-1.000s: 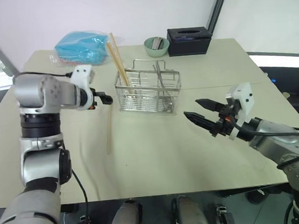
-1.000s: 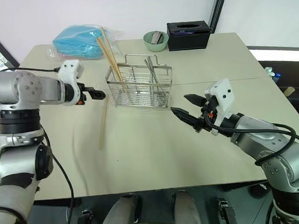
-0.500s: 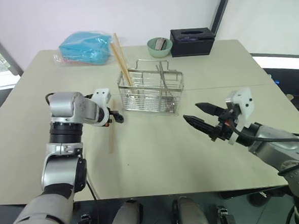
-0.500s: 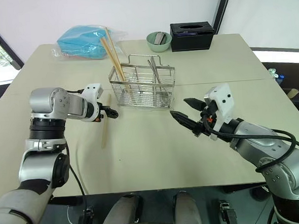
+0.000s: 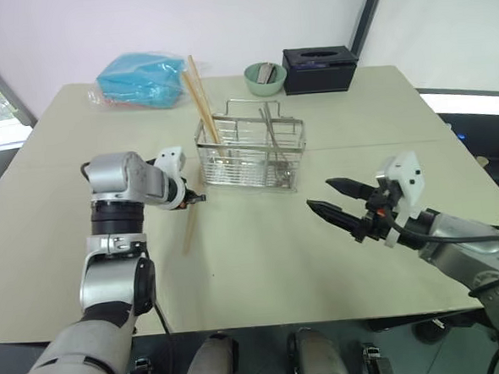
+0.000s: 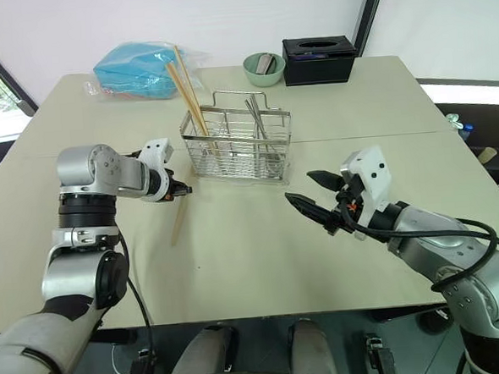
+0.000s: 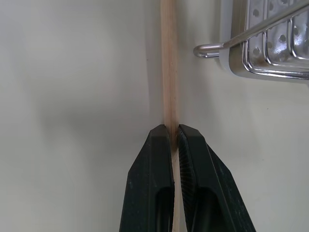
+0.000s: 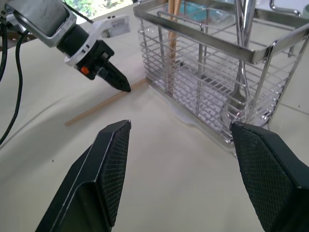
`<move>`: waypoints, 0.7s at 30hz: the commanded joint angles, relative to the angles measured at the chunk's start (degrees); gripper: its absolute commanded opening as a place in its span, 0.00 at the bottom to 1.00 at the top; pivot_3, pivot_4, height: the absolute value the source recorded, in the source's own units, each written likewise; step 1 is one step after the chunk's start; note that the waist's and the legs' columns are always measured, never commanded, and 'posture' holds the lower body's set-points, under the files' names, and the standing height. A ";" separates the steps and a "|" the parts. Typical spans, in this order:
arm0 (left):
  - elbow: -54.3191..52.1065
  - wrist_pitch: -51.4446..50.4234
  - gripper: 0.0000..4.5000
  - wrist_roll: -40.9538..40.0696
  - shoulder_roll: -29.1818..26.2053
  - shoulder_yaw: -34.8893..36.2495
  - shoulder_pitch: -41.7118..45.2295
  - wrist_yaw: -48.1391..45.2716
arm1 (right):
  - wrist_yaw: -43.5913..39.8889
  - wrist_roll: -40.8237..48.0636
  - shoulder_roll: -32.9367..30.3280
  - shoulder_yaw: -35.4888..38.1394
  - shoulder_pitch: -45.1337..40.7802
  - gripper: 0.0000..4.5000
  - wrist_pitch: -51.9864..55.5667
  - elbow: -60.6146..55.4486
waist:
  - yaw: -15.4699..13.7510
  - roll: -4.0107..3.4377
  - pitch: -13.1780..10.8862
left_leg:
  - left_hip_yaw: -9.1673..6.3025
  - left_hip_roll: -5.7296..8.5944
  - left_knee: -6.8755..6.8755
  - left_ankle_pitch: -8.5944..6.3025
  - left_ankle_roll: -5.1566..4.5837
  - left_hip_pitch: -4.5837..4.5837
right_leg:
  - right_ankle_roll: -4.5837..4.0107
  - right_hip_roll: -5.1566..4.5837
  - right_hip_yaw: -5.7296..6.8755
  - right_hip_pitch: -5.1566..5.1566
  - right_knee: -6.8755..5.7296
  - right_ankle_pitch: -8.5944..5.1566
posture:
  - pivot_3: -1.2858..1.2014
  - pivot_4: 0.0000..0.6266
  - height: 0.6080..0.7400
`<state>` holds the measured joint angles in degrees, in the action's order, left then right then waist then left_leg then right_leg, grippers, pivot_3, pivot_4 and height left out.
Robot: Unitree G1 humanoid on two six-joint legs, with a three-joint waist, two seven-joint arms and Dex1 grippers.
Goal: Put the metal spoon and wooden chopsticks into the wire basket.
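The wire basket point(image 5: 252, 153) stands at the table's middle. Two wooden chopsticks point(image 5: 200, 92) lean out of its left compartment. The metal spoon point(image 8: 240, 92) stands in the basket with its bowl down. One more wooden chopstick point(image 5: 189, 227) lies flat on the table just left of the basket. My left gripper point(image 5: 198, 198) points down at it and is shut on it near its middle; the left wrist view shows the stick point(image 7: 169, 72) pinched between the fingertips point(image 7: 161, 137). My right gripper point(image 5: 318, 194) hovers open and empty, right of the basket.
A green bowl point(image 5: 264, 77) and a black tissue box point(image 5: 318, 68) sit at the table's far edge, behind the basket. A blue plastic bag point(image 5: 141, 79) lies at the far left. The basket's corner point(image 7: 270, 48) is close beside the held chopstick.
My left gripper came down from beside the basket to the chopstick on the table and shut on it. The right arm has hardly moved.
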<state>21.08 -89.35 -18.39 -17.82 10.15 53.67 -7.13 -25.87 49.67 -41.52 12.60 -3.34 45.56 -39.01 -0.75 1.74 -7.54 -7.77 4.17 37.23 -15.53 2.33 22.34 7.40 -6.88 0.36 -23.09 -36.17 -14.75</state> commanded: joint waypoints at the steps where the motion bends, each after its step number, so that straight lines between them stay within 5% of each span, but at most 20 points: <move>1: -1.86 1.17 0.01 1.88 -1.27 1.49 -1.21 0.97 | -1.50 -0.71 -0.70 1.26 -0.77 0.75 -1.96 -1.26 | 0.03 0.00 0.00 | 0.00 -0.01 0.00 0.00 0.00 -0.01 | 0.00 0.00 0.00 0.00 0.00 0.00 | 0.52 0.24 0.35; 13: -2.67 13.72 0.01 5.15 -9.88 8.81 -3.21 2.97 | -4.77 -2.14 -0.38 0.19 -5.49 0.75 -2.80 0.95 | -0.07 0.07 -0.01 | 0.05 -0.03 -0.04 0.00 0.01 0.04 | -0.01 -0.01 -0.01 -0.11 0.01 0.01 | 0.52 0.24 0.35; 21: -6.23 33.27 0.01 5.72 -12.43 16.56 -4.11 6.24 | -2.29 -1.92 1.63 0.68 -9.91 0.75 -2.92 2.91 | -0.09 0.13 -0.02 | 0.01 -0.01 -0.02 0.00 0.02 0.07 | -0.01 -0.05 -0.01 -0.12 0.01 0.01 | 0.52 0.24 0.35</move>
<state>17.89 -61.71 -12.04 -29.32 24.15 47.96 -1.66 -28.70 47.34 -40.08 11.82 -11.90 43.63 -35.56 -0.83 1.87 -7.56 -7.76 4.15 37.21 -15.53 2.35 22.41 7.39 -6.92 0.36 -23.22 -36.16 -14.73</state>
